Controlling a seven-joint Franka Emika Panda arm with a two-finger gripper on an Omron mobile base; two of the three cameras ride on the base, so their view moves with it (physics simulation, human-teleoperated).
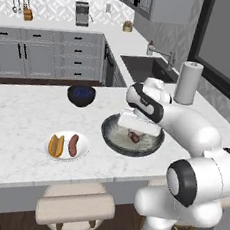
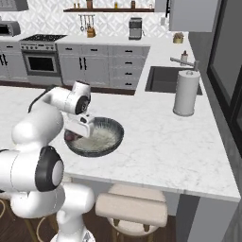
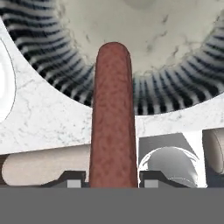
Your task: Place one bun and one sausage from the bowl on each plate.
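Right now your white marble counter carries the wide dark-grey speckled bowl, and well left of it the glossy white plate already holds a golden bun and a sausage. Your gripper is clamped on the second reddish-brown sausage above the bowl's rim. Held end-on, it could pivot or slip if you swing fast.

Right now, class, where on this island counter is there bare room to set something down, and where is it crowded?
Free: the marble left of the white plate, and the wide stretch between the grey bowl and the paper towel roll. Crowded: around the grey bowl, where the end effector grips a sausage, with the blue bowl close behind.
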